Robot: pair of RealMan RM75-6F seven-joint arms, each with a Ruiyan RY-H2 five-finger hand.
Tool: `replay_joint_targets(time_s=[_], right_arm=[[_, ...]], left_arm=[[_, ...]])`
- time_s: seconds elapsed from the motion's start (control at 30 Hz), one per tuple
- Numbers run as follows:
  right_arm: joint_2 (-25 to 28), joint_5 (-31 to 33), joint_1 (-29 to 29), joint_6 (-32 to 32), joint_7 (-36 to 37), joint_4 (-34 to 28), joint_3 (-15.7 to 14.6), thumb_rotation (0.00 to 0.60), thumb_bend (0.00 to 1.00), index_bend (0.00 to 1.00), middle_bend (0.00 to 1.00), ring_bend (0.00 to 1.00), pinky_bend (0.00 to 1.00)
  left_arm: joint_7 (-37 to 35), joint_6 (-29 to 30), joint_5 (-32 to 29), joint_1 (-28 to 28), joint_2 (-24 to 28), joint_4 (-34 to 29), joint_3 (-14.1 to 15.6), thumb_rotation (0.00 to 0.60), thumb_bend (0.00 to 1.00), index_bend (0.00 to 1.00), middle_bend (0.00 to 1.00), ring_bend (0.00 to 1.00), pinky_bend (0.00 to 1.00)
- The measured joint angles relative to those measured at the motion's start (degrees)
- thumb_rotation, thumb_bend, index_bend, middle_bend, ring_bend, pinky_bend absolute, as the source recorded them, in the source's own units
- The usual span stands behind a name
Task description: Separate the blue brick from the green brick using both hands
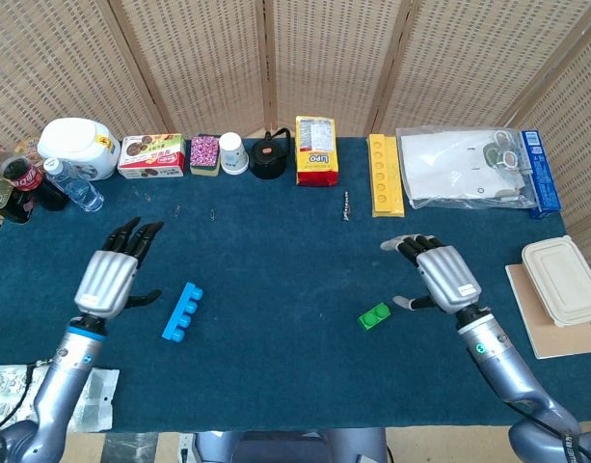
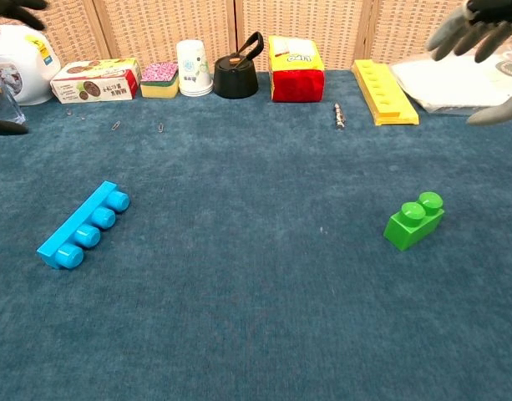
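Observation:
The long blue brick (image 1: 182, 311) lies on its side on the blue cloth, left of centre, also seen in the chest view as blue brick (image 2: 83, 225). The small green brick (image 1: 375, 315) rests apart from it on the right, green brick (image 2: 414, 220) in the chest view. My left hand (image 1: 112, 275) hovers left of the blue brick, fingers spread, holding nothing. My right hand (image 1: 443, 275) floats right of the green brick, fingers spread and empty; only its fingertips (image 2: 464, 25) show at the chest view's top right.
Along the far edge stand a white jar (image 1: 78, 147), snack box (image 1: 150, 155), paper cup (image 1: 233, 152), black kettle (image 1: 269, 156), yellow bag (image 1: 315, 149), yellow brick strip (image 1: 385, 175) and a plastic bag (image 1: 464, 167). Bottles (image 1: 25, 181) at left; a lidded container (image 1: 562, 280) at right.

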Motion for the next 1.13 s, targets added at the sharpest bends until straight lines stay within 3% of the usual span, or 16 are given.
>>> replay_joint_targets(time_s=[0.27,0.57,1.13], right_arm=[[0.2,2.6,-2.8,3.0,-1.7,0.9,0.2,0.600,0.13,0.33,0.33,0.28,0.29],[0.3,7.0,-7.0,9.0,-16.3,-0.3,-0.6,0.600,0.13,0.34,0.33,0.29,0.29],[2.0,7.4,-16.7,18.8,-21.5,-4.8,-3.4,0.600,0.13,0.35,0.34,0.29,0.29]], left_arm=[[-4.7,9.3,3.3,8.9,6.6,-1.7,3.5,0.600,0.08,0.04,0.16,0.03,0.15],[-11.0,18.5,4.4,17.7,9.9,0.5,5.1,0.600,0.08,0.07,0.16,0.03,0.15],[-16.5,20.0,1.0,24.2,9.8,4.1,4.1,0.600,0.08,0.08,0.16,0.03,0.15]])
